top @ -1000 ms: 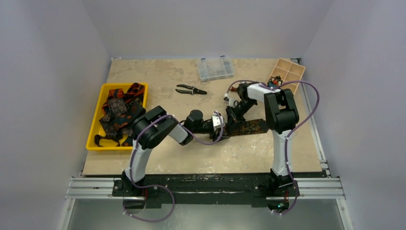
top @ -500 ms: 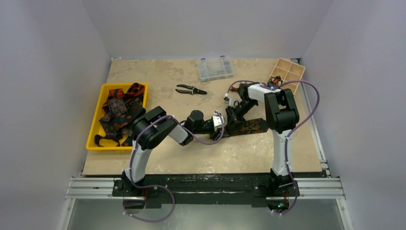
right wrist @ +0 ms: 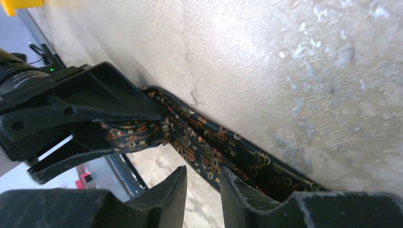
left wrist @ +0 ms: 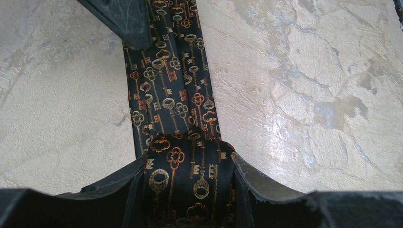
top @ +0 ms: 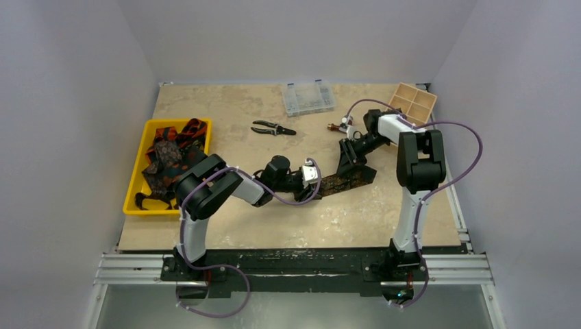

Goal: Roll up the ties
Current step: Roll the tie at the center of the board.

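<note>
We are mid-roll: left claw pinches the coiled end of the key-patterned tie, right claw slightly spread, empty; next we wind toward three o'clock.

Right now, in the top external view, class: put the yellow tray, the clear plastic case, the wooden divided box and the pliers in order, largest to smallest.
1. yellow tray, plainly the largest.
2 and 3. clear plastic case and wooden divided box: they look about alike, so no ranking between them.
4. pliers, the smallest.
</note>
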You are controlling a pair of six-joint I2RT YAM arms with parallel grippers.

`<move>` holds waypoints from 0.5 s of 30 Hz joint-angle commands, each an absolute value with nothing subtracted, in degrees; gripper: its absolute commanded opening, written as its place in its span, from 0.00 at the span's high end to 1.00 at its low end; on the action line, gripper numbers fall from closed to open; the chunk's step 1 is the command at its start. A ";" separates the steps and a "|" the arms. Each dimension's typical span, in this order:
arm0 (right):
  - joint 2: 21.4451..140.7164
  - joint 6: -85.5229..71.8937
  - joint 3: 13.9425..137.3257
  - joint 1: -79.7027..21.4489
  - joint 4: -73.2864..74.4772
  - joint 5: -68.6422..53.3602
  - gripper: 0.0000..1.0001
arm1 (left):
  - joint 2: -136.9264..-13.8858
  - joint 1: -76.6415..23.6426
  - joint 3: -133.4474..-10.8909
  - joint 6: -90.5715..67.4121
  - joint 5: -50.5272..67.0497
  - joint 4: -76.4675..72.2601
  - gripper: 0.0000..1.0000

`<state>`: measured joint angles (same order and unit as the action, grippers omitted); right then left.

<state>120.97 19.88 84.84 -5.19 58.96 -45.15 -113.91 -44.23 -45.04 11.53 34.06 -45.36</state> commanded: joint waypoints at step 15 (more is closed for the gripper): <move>123.23 18.39 81.34 -8.33 50.73 -22.12 0.71 | -104.68 -42.46 -48.33 3.47 27.32 -29.37 0.90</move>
<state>120.81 15.99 82.76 -7.79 54.74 -35.88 -109.51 -43.05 -46.76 7.51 32.18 -35.48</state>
